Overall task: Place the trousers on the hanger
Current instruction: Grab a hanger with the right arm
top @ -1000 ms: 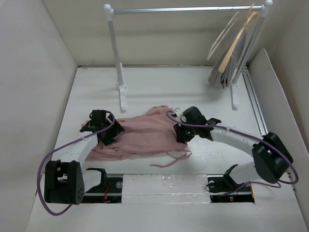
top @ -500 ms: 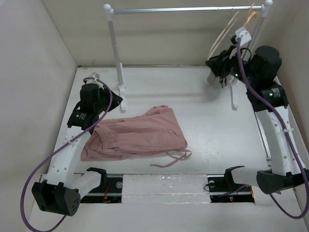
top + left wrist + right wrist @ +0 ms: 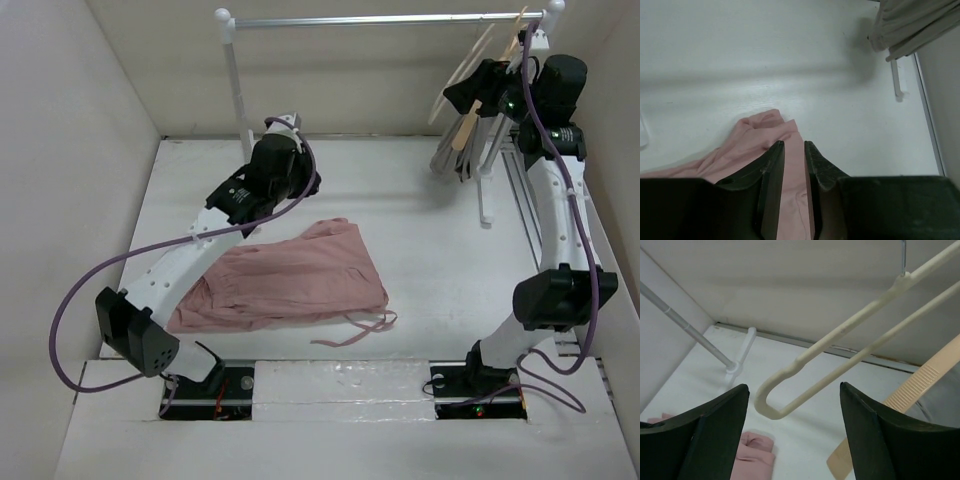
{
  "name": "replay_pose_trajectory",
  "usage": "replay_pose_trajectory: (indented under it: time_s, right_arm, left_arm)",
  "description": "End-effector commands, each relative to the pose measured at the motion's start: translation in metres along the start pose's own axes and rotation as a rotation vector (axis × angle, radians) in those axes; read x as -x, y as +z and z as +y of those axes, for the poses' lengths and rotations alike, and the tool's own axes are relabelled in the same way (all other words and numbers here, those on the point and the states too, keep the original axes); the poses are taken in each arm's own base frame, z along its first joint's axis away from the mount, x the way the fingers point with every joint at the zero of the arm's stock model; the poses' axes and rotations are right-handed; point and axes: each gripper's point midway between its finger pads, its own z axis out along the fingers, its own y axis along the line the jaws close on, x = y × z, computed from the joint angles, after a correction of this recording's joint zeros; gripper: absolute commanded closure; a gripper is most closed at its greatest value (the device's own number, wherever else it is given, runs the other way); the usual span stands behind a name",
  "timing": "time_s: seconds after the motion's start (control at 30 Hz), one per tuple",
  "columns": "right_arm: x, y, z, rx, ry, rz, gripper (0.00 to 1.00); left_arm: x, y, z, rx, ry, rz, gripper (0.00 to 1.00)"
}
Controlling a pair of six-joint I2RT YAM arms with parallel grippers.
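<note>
Right gripper (image 3: 792, 432) spread wide beside cream hanger (image 3: 840, 352) to take it off rail (image 3: 385, 19); left gripper (image 3: 792, 155) nearly closed, empty, above pink trousers (image 3: 285, 280)

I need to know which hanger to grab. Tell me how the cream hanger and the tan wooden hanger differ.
The cream hanger is thin, pale and rounded at its end; the tan wooden hanger is darker, broader and flat, with a ribbed patch. The cream hanger sits between the open fingers of the right gripper; the tan wooden hanger lies off to the side of them. The cream hanger is bare, while grey cloth hangs below the tan one. Both hang at the rail's right end.
</note>
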Motion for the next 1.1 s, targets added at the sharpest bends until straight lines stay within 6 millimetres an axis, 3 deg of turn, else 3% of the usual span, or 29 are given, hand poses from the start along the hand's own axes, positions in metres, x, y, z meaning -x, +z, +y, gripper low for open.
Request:
replay_pose_trajectory:
  time_s: [0.0,0.2,0.33,0.6,0.7,0.77,0.97,1.07]
  right_arm:
    - [0.039,-0.003,0.022,0.065,-0.012,-0.104,0.21]
    - [0.022,0.017,0.022,0.108,0.046,-0.105,0.21]
    - [0.010,0.029,0.022,0.131,0.111,-0.100,0.21]
    - [-0.004,0.059,0.032,0.187,0.162,-0.097,0.23]
    - [-0.008,0.064,0.034,0.193,0.171,-0.093,0.39]
    - [-0.008,0.064,0.035,0.197,0.169,-0.097,0.58]
    - [0.000,0.051,0.041,0.189,0.124,-0.105,0.77]
    - [0.007,0.044,0.045,0.181,0.083,-0.094,0.78]
  left_arm:
    - [-0.005,-0.019,-0.013,-0.029,-0.006,-0.034,0.81]
    - [-0.073,-0.014,-0.028,-0.022,0.026,0.081,0.78]
    - [-0.099,-0.014,-0.041,-0.031,0.043,0.124,0.78]
    - [-0.106,-0.015,-0.047,-0.032,0.040,0.140,0.78]
    - [-0.112,-0.015,-0.044,-0.028,0.033,0.152,0.78]
    - [-0.114,-0.015,-0.043,-0.028,0.026,0.158,0.78]
    - [-0.111,-0.016,-0.046,-0.034,0.020,0.153,0.77]
    - [-0.102,-0.018,-0.057,-0.065,0.020,0.145,0.63]
